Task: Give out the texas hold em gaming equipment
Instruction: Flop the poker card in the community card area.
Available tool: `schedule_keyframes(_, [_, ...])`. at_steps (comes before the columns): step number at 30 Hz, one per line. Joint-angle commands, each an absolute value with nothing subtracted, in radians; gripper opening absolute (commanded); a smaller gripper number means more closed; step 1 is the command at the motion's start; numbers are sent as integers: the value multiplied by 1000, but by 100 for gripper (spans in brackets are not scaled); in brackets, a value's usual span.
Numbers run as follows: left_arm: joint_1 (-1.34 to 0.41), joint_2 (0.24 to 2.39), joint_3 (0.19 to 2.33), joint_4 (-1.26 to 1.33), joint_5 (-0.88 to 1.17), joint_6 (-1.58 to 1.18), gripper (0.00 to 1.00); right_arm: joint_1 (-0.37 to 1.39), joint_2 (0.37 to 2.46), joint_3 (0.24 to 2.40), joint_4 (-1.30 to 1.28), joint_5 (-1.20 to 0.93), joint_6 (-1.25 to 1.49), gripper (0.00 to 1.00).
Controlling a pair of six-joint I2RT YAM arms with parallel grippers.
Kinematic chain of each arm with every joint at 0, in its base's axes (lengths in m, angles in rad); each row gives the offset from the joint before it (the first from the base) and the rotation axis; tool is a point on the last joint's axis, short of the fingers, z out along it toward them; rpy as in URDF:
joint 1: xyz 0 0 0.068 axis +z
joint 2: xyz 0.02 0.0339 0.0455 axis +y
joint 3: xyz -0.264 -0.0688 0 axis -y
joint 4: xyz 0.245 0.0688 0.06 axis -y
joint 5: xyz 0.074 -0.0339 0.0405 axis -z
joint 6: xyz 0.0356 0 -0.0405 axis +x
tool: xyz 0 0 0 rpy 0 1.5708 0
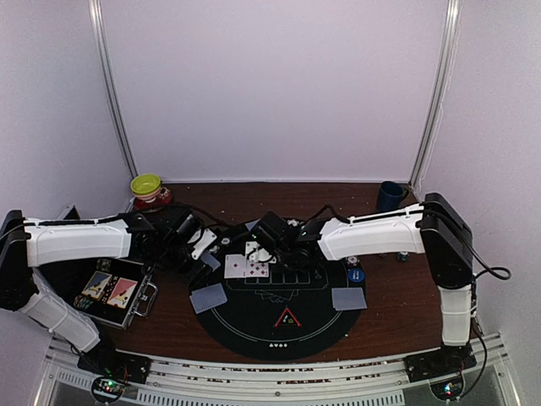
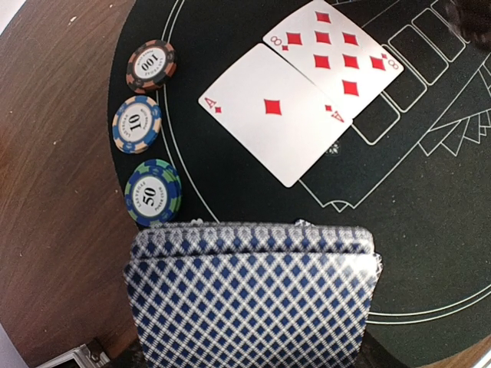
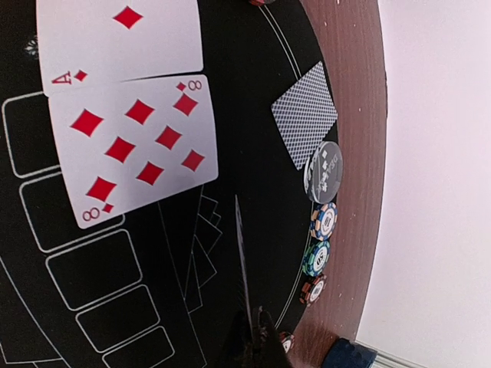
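My right gripper point(image 3: 257, 341) pinches one card point(image 3: 241, 253) edge-on beside the eight of diamonds point(image 3: 134, 146); my left gripper point(image 1: 205, 258) holds the deck point(image 2: 253, 299).

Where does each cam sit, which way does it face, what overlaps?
Top external: above and behind the bases, looking down on the poker mat; left arm and right arm both show.
Left wrist: over the mat's left edge, facing down; the held deck hides its jaws.
Right wrist: over mid-mat, facing down; its jaws pinch a card edge-on.
Shared: both wrist views show the ace of diamonds and eight of diamonds.
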State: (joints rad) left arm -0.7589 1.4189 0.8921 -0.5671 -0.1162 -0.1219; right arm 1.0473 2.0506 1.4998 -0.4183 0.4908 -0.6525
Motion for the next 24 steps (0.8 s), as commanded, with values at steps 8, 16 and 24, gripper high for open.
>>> schedule_keyframes(8, [-752, 1407, 890, -520, -103, -129, 66, 1077, 2109, 1464, -394, 486, -660, 0])
schedule_keyframes(16, [-752, 1406, 887, -520, -101, -128, 66, 1081, 2121, 1453, -393, 468, -663, 0])
schedule_keyframes(24, [-752, 1407, 888, -520, -103, -127, 65, 1085, 2109, 1442, -375, 425, -669, 0])
